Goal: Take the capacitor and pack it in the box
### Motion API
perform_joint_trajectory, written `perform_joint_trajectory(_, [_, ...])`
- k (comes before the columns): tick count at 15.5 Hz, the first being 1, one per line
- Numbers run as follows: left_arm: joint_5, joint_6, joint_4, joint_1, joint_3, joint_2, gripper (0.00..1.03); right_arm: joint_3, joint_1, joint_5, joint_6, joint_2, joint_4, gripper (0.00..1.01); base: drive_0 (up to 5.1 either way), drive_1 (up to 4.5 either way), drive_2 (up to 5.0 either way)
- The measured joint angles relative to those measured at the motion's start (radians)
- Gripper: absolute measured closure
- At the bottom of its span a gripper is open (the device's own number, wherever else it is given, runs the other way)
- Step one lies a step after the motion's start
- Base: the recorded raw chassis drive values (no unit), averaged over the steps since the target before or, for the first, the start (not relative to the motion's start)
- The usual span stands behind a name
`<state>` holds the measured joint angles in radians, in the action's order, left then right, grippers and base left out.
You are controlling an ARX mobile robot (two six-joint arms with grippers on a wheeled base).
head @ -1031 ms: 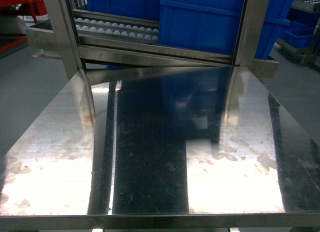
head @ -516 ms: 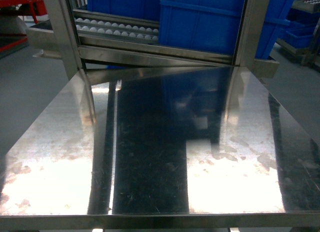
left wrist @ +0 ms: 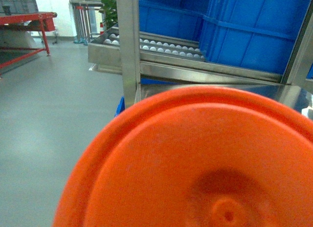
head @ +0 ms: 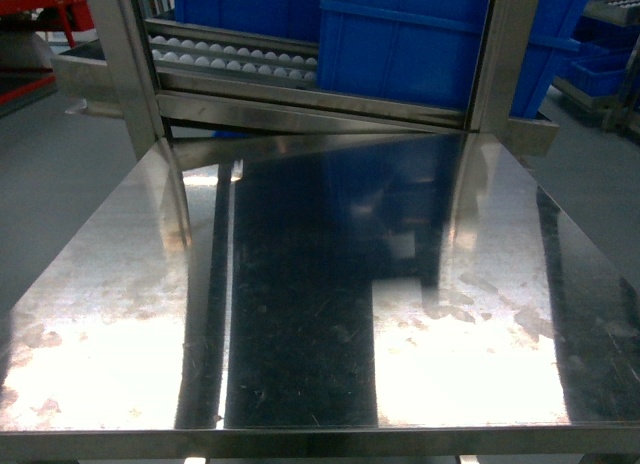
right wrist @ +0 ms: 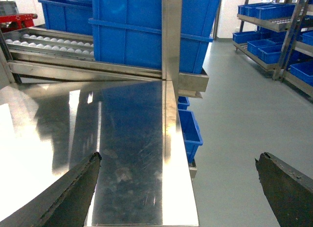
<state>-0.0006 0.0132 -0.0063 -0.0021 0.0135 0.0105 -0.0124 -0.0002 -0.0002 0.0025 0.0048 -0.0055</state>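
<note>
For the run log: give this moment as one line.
table: bare steel | blue bins: on rack | right gripper: open, empty | left wrist view: blocked by orange disc

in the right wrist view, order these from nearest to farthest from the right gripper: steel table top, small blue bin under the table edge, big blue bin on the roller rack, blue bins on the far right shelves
1. Steel table top, directly below the open right gripper, toward its left finger.
2. Small blue bin, on the floor by the table's right edge.
3. Big blue bin, on the roller rack past the table's far end.
4. Shelf bins, far right across the floor.
</note>
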Motion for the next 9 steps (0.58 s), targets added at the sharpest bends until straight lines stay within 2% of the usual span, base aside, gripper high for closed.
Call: perform_joint_trajectory(9, [0.0, 0.0, 0.0, 0.0, 0.0, 0.0, 0.6, 0.0, 0.0, 0.0, 0.0, 0.0, 0.0, 0.03, 0.0, 0.0, 0.0])
